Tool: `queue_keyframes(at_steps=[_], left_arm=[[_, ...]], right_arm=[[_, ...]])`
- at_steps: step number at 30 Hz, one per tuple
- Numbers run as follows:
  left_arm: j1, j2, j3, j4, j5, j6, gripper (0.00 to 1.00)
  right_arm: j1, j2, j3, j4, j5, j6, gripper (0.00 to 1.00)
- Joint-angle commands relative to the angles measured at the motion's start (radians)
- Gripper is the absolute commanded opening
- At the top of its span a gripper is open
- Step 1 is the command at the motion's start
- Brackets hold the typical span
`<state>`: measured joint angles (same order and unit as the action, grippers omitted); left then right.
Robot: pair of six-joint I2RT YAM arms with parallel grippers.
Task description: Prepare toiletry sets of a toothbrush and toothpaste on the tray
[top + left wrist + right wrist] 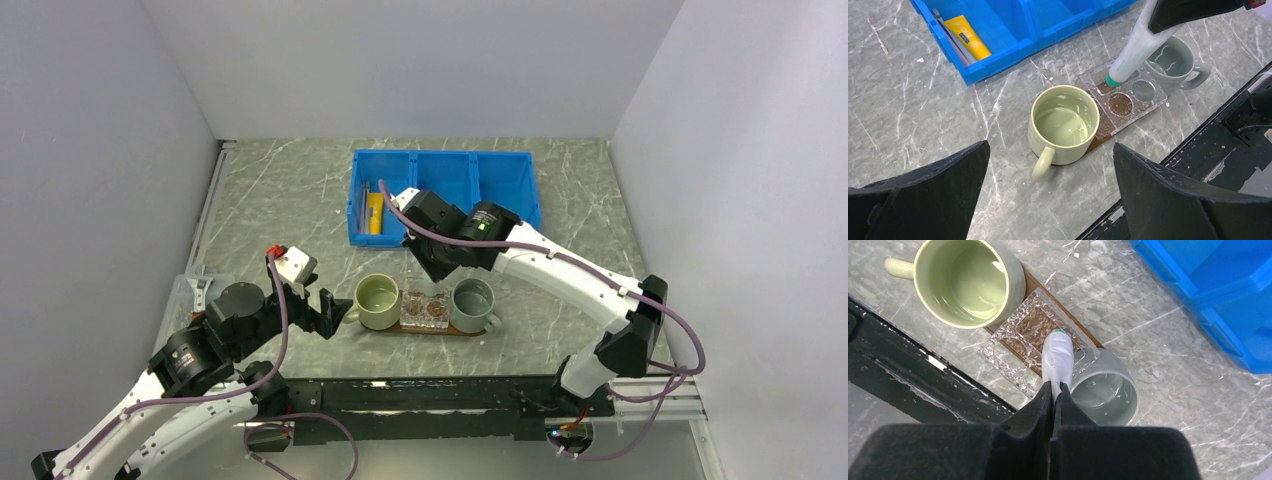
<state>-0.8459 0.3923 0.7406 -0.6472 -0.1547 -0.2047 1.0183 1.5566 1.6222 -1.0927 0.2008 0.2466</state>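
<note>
My right gripper (1054, 387) is shut on the flat tail of the white tube (1058, 356). The tube (1135, 50) hangs teal end down over the clear square holder (1128, 97) on the dark-brown tray (1044, 287). Whether the cap touches the holder I cannot tell. The yellow tube (967, 36) and thin toothbrushes (950, 34) lie in the left compartment of the blue bin (445, 160). My left gripper (1050, 146) stands wide open and holds nothing, well above the table just before the green mug's handle. From above, the right gripper (425, 264) hides most of the white tube.
A green mug (1064, 124) stands on the tray's left end and a grey mug (1173, 60) on its right end, with the holder between them. The black front rail (430, 395) runs just below the tray. The bin's middle and right compartments look empty.
</note>
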Motion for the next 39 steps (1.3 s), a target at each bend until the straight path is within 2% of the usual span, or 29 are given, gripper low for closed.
queue_keyframes(at_steps=[1, 27, 39], left_arm=[[-0.001, 0.005, 0.000, 0.049, -0.006, -0.005, 0.99], [-0.001, 0.015, 0.000, 0.047, -0.013, 0.002, 0.99], [-0.001, 0.016, 0.000, 0.046, -0.013, 0.001, 0.99]], right_arm=[[0.006, -0.007, -0.007, 0.037, 0.039, 0.008, 0.00], [0.006, -0.031, -0.110, 0.105, -0.020, -0.025, 0.00], [0.006, -0.037, -0.141, 0.114, 0.029, -0.027, 0.00]])
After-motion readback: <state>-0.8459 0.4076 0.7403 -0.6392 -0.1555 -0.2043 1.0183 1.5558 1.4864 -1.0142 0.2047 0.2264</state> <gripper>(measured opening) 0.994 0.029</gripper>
